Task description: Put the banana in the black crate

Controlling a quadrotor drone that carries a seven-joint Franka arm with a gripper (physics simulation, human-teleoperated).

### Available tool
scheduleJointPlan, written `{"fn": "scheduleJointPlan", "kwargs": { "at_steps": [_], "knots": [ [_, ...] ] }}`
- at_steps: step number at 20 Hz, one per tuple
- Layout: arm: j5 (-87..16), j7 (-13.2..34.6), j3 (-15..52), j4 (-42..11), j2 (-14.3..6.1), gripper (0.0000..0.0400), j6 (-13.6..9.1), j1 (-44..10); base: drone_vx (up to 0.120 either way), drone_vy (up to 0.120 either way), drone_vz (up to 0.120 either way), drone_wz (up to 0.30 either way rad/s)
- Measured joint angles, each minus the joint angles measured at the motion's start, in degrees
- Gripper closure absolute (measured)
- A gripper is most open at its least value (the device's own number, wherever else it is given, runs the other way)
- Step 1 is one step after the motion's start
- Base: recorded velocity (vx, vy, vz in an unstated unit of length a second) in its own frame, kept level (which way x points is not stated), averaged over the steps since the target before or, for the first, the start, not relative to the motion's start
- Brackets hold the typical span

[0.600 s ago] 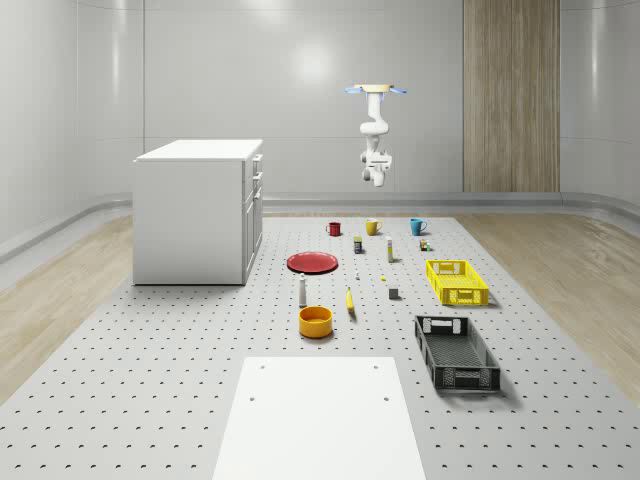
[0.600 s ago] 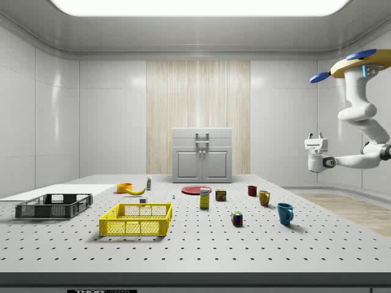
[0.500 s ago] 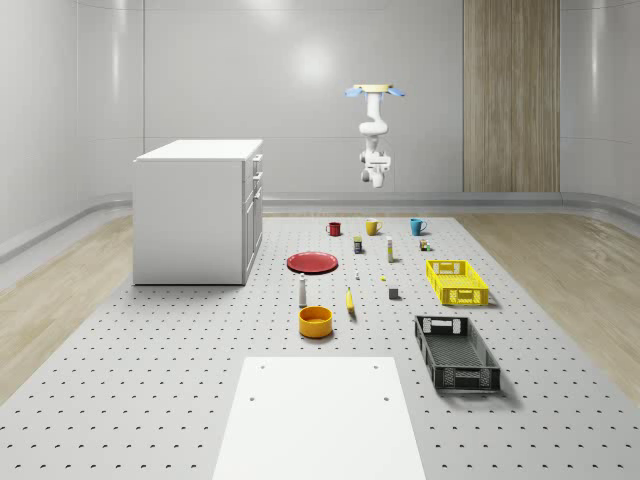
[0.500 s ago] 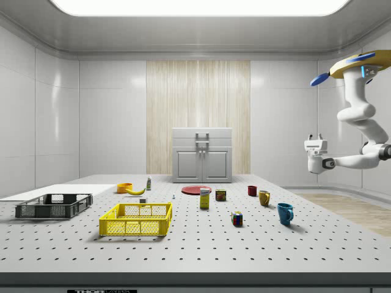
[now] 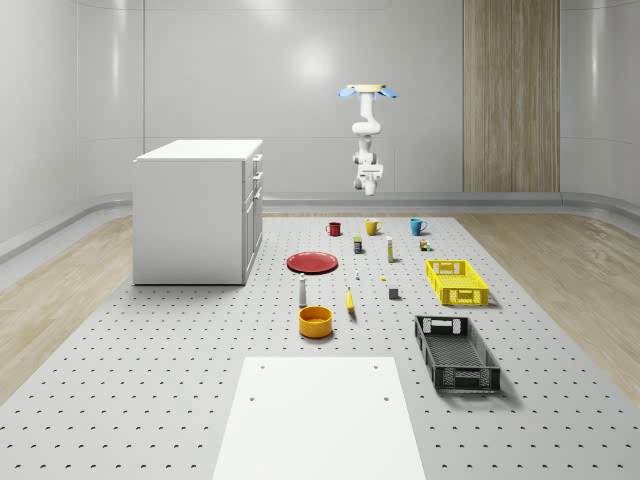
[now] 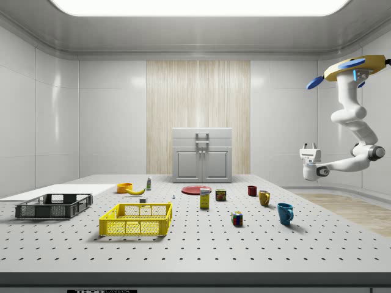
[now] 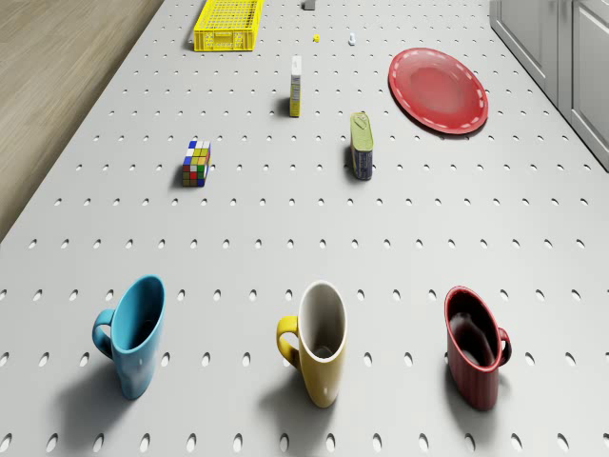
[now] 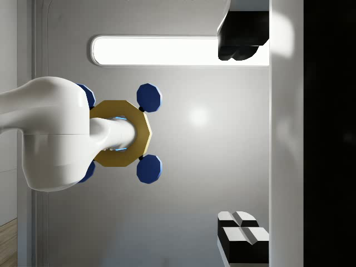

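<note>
table: matt grey metal-looking perforated tabletop (image 5: pixel 150 380), smooth
crates: black lattice plastic crate (image 5: pixel 456 352) and yellow lattice plastic crate (image 5: pixel 456 281), both matt
mugs: glossy ceramic-looking blue mug (image 7: pixel 133 335), yellow mug (image 7: pixel 317 343), red mug (image 7: pixel 475 347)
plate: glossy round red plate (image 7: pixel 438 89)
floor: satin wood-plank floor (image 5: pixel 50 310)
arm: smooth glossy white plastic-looking robot arm (image 6: pixel 351 131)
banana: smooth yellow banana (image 6: pixel 135 191), slight sheen

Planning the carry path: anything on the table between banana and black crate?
In the whole-scene view, the table between the banana and the black crate is bare; the small grey block sits farther back.
</note>
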Motion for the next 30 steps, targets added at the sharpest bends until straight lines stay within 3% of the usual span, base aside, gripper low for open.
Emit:
{"fn": "scheduleJointPlan", "kwargs": {
  "at_steps": [9, 30],
  "knots": [
    [0.0, 0.0, 0.1, 3.2, 1.2, 0.0, -1.6, -0.1, 0.0, -0.12, 0.0, 0.0],
    [-0.1, -0.1, 0.2, 3.1, 0.8, 0.0, -1.0, -0.3, 0.0, -0.12, 0.0, 0.0]
  ]
}}
